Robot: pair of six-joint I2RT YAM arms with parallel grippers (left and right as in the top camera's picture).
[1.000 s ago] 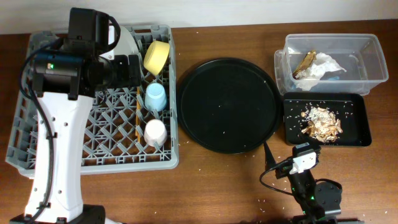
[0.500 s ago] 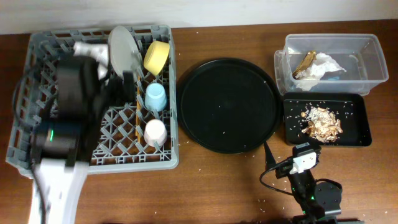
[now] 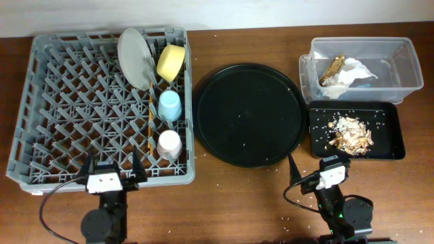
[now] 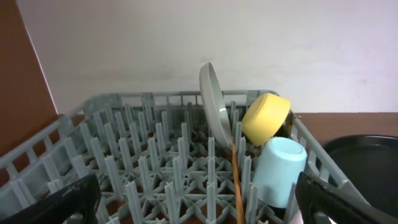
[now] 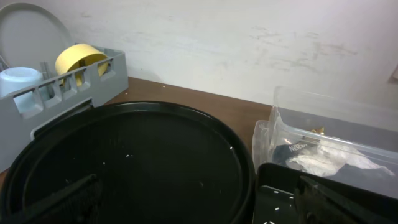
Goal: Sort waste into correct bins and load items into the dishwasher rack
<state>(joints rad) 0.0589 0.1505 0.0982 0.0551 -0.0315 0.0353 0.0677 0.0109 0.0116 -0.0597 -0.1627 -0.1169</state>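
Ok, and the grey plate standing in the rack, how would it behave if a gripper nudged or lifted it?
The plate looks rigid, so it should hold shape. It stands on edge between pegs of the rack, leaning, so a sideways push would probably tip it. Its smooth-looking rim may slip in a pinch.

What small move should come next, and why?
Probably none; end the episode: plate, yellow bowl, blue cup, pink-white cup and chopsticks sit in the rack, napkin and brown scrap in the clear tub, food bits in the black tray. The round tray holds only specks, and the left gripper and right gripper are open, empty.
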